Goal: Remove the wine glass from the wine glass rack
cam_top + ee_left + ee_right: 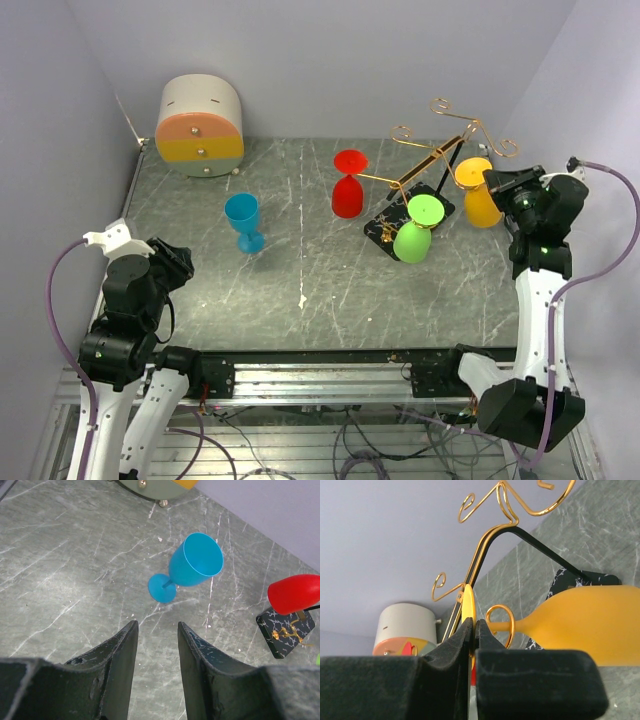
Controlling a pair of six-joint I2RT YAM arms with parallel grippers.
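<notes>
As the right gripper (474, 626) is clamped on the thin foot of the orange plastic wine glass (585, 622), hanging inverted on the gold wire wine glass rack (385, 230), recommend drawing it level along the arm, past the scroll end.
</notes>
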